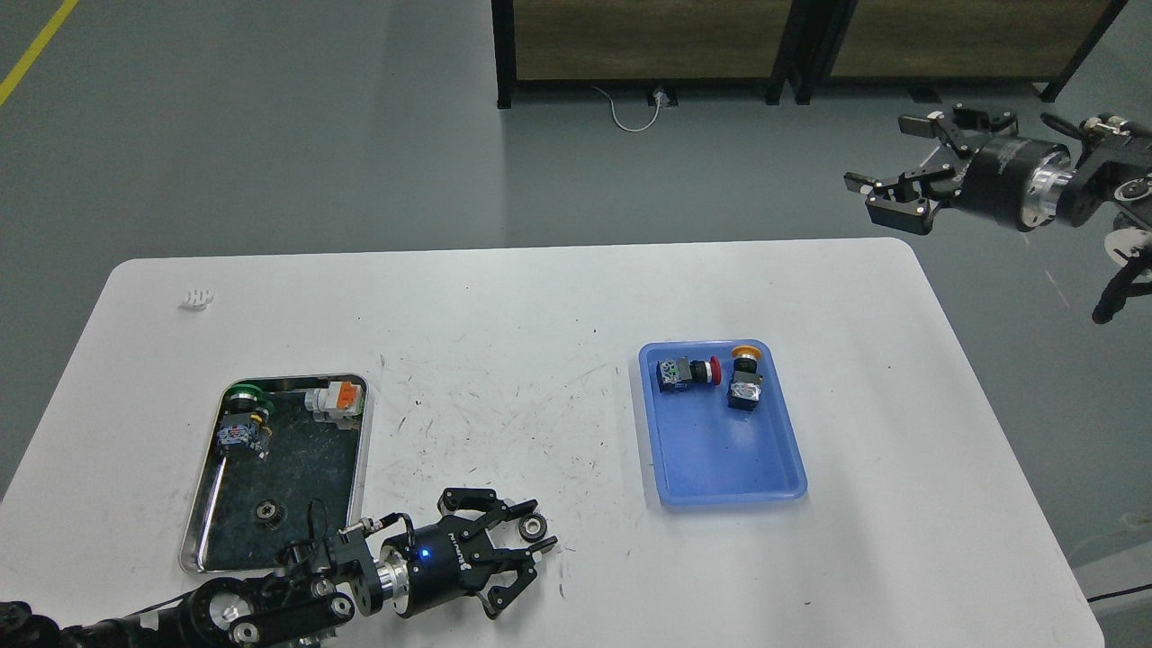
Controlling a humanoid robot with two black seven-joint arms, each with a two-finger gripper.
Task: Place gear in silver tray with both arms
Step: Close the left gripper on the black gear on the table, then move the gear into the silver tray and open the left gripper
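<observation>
Small, rigid, likely slippery metal gear (pixel 535 526) lies near the table's (pixel 504 297) front edge between the left gripper's (pixel 517 553) spread fingers; pinch its rim. Right gripper (pixel 900 171) hangs spread.

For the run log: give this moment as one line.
left gripper: open around gear on table | right gripper: open, raised | silver tray: one gear inside

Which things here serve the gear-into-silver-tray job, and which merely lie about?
Job:
shiny silver metal tray
small dark gear on the table
left gripper
right gripper

Lying about:
blue plastic tray
red-capped push button
orange-capped push button
small white piece
</observation>
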